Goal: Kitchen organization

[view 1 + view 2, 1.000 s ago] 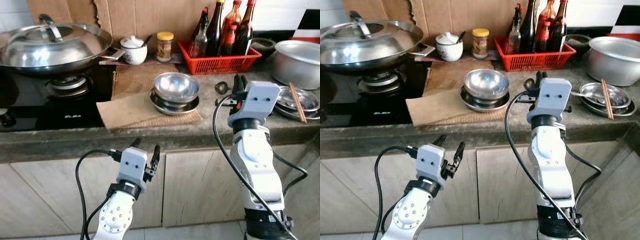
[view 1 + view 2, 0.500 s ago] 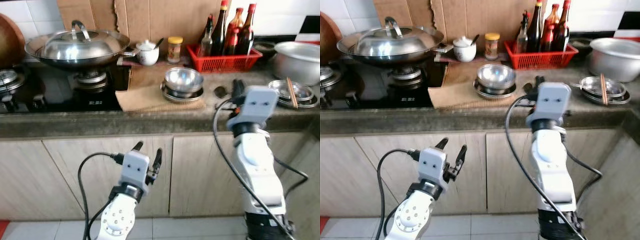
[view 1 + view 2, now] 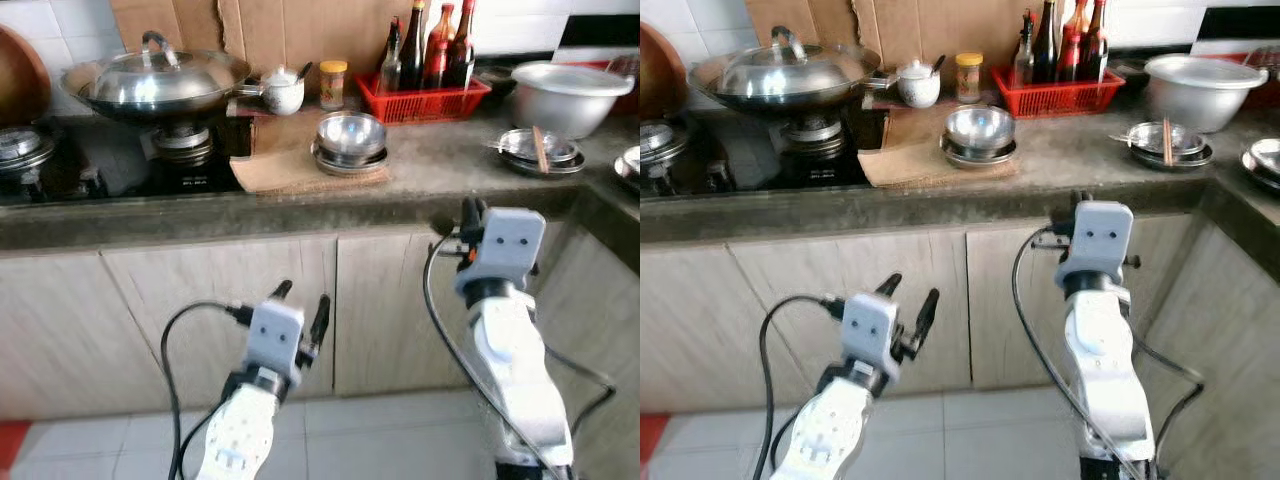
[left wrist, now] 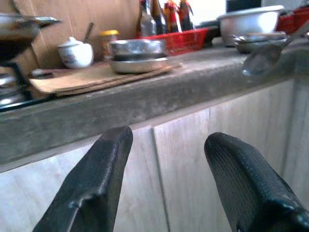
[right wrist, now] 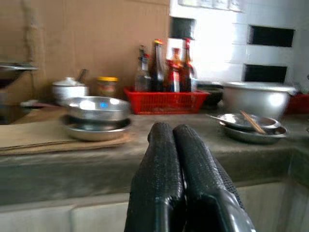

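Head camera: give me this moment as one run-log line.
left end effector: open, below counter | right end effector: shut, at counter edge | steel bowls: stacked on cardboard mat | bottles in red basket

Bowls (image 3: 347, 139) between wok (image 3: 155, 80), left, and plates (image 3: 537, 150), right.

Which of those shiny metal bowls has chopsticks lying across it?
The shallow steel dish right of the counter, before the big pot. The stacked bowls on the cardboard mat carry none.

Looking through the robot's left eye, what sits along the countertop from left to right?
Lidded wok → white sugar pot → yellow-lidded jar → red basket of bottles → big metal pot.
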{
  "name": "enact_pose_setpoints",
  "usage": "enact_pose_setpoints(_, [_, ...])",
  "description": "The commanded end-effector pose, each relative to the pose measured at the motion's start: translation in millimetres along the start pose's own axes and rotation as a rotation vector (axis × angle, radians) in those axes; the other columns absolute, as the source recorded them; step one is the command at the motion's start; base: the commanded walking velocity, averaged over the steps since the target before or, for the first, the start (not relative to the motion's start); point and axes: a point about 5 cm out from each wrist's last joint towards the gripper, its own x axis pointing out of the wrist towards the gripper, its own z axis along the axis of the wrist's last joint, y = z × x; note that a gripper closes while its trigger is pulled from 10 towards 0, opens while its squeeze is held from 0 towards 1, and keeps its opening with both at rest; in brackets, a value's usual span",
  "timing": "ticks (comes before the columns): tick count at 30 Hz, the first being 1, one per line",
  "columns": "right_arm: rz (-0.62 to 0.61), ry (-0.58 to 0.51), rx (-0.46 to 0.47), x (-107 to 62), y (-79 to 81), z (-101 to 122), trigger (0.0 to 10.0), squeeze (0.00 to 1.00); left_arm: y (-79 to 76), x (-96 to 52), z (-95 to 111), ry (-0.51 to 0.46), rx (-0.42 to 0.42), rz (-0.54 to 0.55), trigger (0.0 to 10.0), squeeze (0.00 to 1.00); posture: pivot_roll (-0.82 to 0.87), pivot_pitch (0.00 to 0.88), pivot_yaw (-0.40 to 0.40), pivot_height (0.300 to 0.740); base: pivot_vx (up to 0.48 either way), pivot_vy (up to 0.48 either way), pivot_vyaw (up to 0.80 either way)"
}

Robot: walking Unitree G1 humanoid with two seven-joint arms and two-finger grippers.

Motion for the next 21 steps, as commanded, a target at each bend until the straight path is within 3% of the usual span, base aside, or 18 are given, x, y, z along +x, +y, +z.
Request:
enact_pose_setpoints(1, [-0.007,0.011,-0.008,-3.8,-2.9,-0.7,10.0,0.00,-1.4,0.3,1.1,-0.003,-0.003,-0.005,10.0,0.00,0.13,0.030,-0.019,0.740,-0.289,0.000,0.00])
enact_pose_setpoints(13, [0.061,0.081,-0.003,-23.8,4.5,-17.7,10.0,0.00,-1.2,0.7,1.5,-0.009,0.001,-0.003,10.0,0.00,0.13,0.031,-0.017,0.740,-0.275,0.000,0.00])
enact_pose_setpoints(18, [0.079,0.111,0.013,-32.1,5.9,-23.7,10.0,0.00,0.6,1.7,2.2,-0.009,-0.006,0.004,10.0,0.00,0.12,0.027,-0.014,0.740,0.000,0.000,0.00])
enact_pose_setpoints(21, [0.084,0.128,0.011,-35.8,6.4,-26.5,10.0,0.00,0.6,1.7,1.7,-0.007,-0.011,0.003,10.0,0.00,0.12,0.026,-0.014,0.740,0.000,0.000,-0.77])
